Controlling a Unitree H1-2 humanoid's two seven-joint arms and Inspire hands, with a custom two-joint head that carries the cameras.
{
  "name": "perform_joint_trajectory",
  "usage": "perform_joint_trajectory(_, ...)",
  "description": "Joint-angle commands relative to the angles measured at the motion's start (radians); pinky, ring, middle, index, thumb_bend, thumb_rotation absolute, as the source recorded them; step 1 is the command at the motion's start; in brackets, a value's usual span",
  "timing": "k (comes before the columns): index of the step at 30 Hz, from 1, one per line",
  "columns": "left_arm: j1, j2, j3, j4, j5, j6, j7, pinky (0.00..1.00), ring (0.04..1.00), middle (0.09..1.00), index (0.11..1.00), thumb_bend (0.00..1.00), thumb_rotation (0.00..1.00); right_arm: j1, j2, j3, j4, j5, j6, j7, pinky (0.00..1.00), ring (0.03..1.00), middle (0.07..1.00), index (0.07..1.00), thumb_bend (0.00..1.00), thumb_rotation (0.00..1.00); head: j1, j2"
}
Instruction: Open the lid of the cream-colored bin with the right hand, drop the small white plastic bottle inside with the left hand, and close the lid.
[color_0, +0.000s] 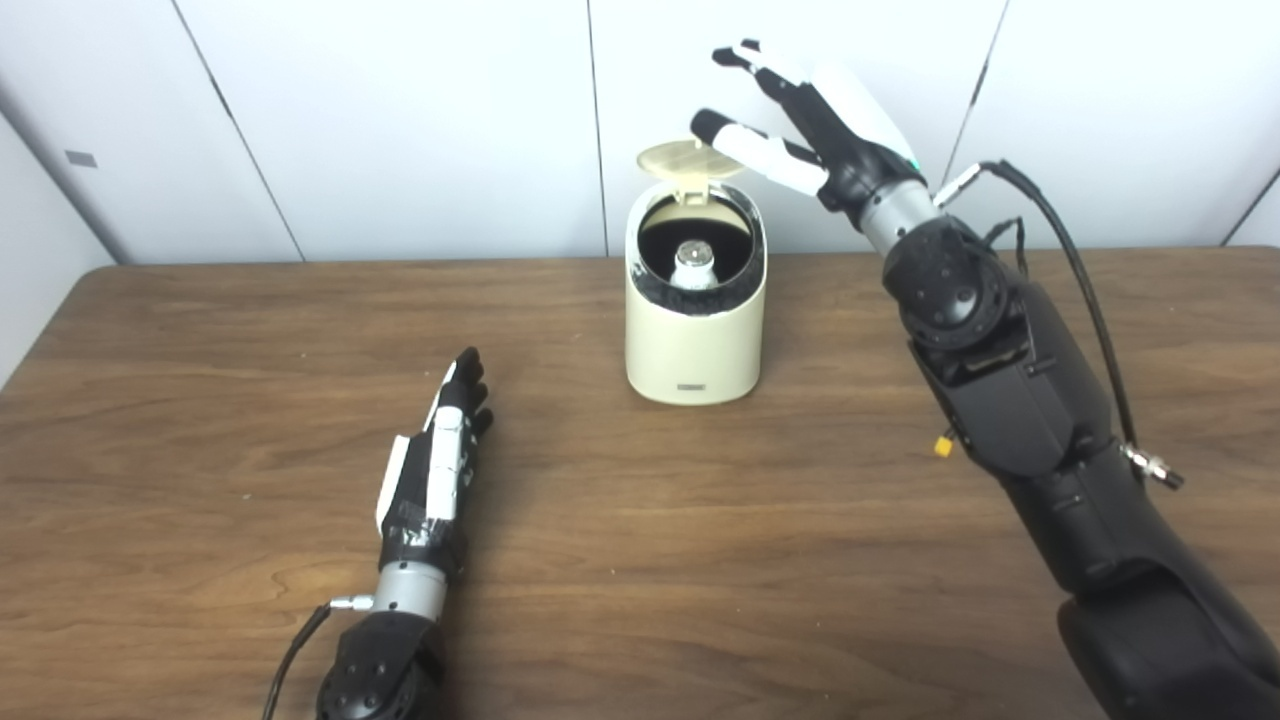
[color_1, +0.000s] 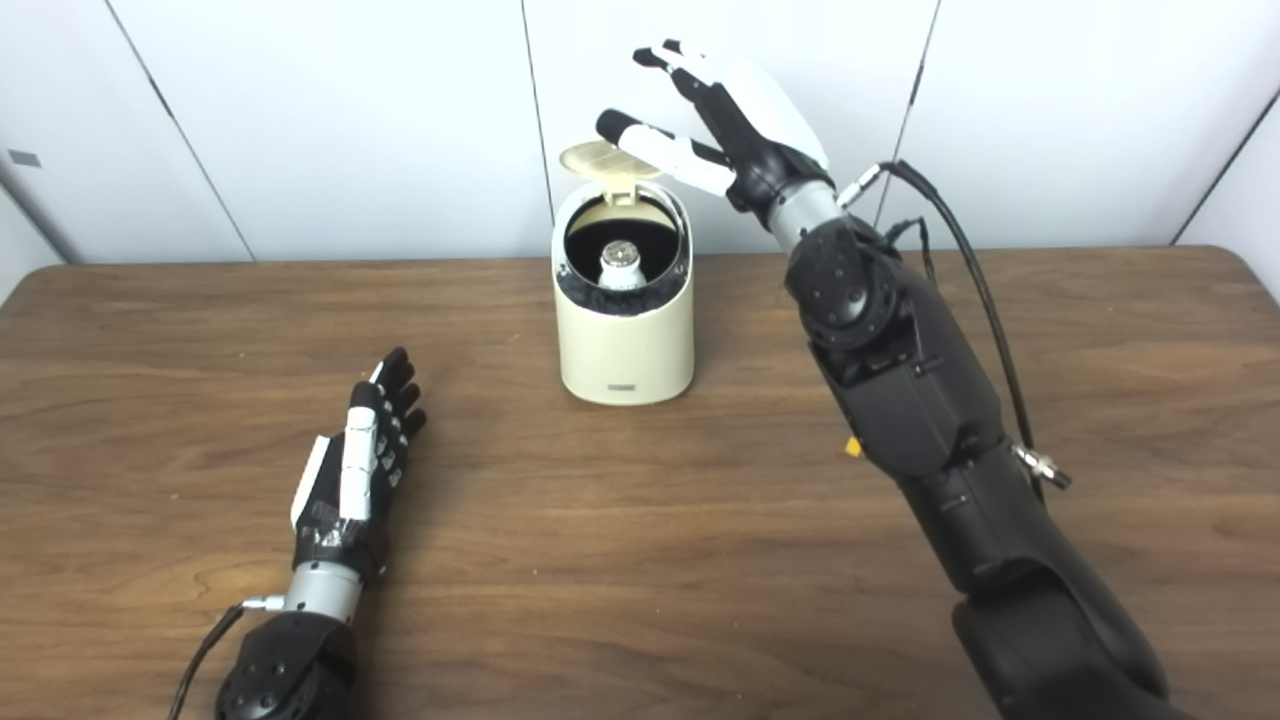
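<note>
The cream-colored bin (color_0: 694, 340) stands on the table at mid-depth. Its round lid (color_0: 689, 160) is tipped up and back on its hinge. Inside the dark opening stands the small white plastic bottle (color_0: 694, 265), cap up. My right hand (color_0: 800, 120) is raised to the right of the lid, fingers spread and holding nothing; one finger reaches close to the lid's right edge, and contact is unclear. My left hand (color_0: 435, 470) lies low over the table at the front left, fingers straight and empty.
The wooden table (color_0: 640, 560) runs across the view, with its left edge at the far left. White wall panels (color_0: 400, 120) rise behind it. My right forearm (color_0: 1010, 390) and its cable (color_0: 1085, 290) stretch over the table's right side.
</note>
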Motion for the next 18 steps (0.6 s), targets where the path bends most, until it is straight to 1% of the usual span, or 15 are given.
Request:
perform_joint_trajectory(1, -0.006, -0.008, -0.014, -0.011, 0.0, 0.025, 0.0, 1.0, 1.0, 1.0, 1.0, 0.65, 1.0, -0.05, -0.019, 0.002, -0.026, -0.016, -0.027, 0.016, 1.0, 1.0, 1.0, 0.728, 0.63, 1.0, 0.001, 0.001)
perform_joint_trajectory(3, -0.006, -0.009, -0.016, -0.013, -0.003, 0.026, -0.002, 1.0, 1.0, 1.0, 1.0, 0.64, 1.0, -0.048, -0.022, 0.009, -0.035, -0.025, -0.023, 0.031, 1.0, 1.0, 1.0, 0.683, 0.64, 1.0, 0.001, 0.001)
perform_joint_trajectory(5, -0.007, -0.01, -0.019, -0.017, -0.002, 0.036, -0.001, 1.0, 1.0, 1.0, 1.0, 0.64, 1.0, -0.044, -0.028, 0.015, -0.043, -0.035, -0.032, 0.042, 1.0, 1.0, 0.996, 0.661, 0.64, 1.0, 0.003, 0.001)
perform_joint_trajectory(11, -0.012, -0.009, -0.026, -0.015, 0.0, 0.037, 0.002, 1.0, 1.0, 1.0, 1.0, 0.65, 1.0, -0.021, -0.046, 0.018, -0.063, -0.05, -0.06, 0.048, 1.0, 1.0, 0.989, 0.637, 0.64, 1.0, 0.004, 0.001)
perform_joint_trajectory(15, -0.013, -0.006, -0.033, -0.015, 0.005, 0.037, 0.007, 1.0, 1.0, 1.0, 1.0, 0.66, 1.0, -0.002, -0.056, 0.015, -0.08, -0.053, -0.067, 0.051, 1.0, 1.0, 0.984, 0.629, 0.65, 1.0, 0.007, 0.001)
perform_joint_trajectory(18, -0.014, -0.006, -0.035, -0.015, 0.005, 0.036, 0.012, 1.0, 1.0, 1.0, 1.0, 0.67, 1.0, 0.016, -0.066, 0.012, -0.099, -0.052, -0.072, 0.06, 1.0, 1.0, 0.989, 0.632, 0.64, 1.0, 0.007, 0.001)
